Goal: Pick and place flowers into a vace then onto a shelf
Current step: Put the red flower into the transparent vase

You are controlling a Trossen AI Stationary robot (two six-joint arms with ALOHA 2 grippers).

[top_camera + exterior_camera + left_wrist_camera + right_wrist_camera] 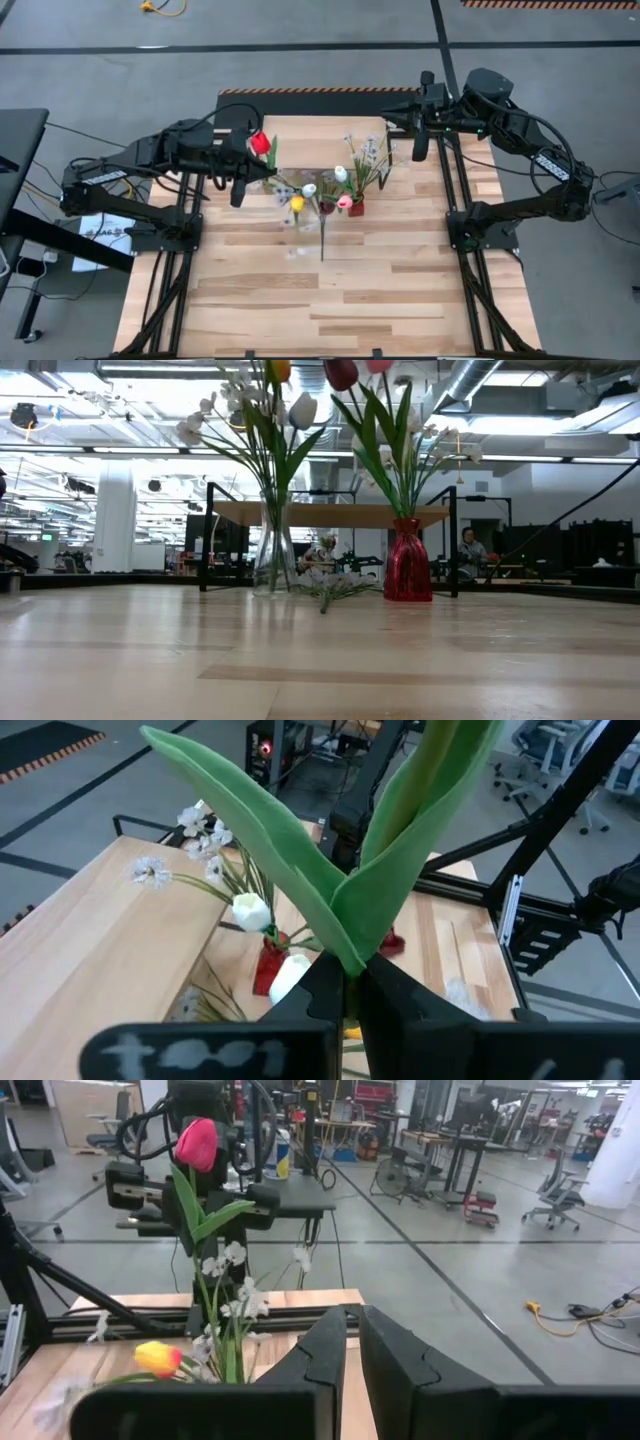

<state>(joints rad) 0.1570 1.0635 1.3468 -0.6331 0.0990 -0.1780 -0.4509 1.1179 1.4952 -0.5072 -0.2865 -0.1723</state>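
The left gripper (243,172), jaws clenched on the red artificial tulip (260,142), holds it over the table's (400,290) left-centre. Its light, bendy stem suits a low pinch. The right gripper (419,128) waits far right, jaws closed, empty.

Both arms are matte black, built of chunky rounded joint housings linked by slimmer straight segments, with black cables looping along them. The left arm (150,165) carries a white lettered strip on its rear link; the right arm (510,125) shows a similar white marking near its elbow. Each pincer has two angular black fingers (325,1345) with stepped, notched inner edges; a blurred white label sits on the wrist housing.
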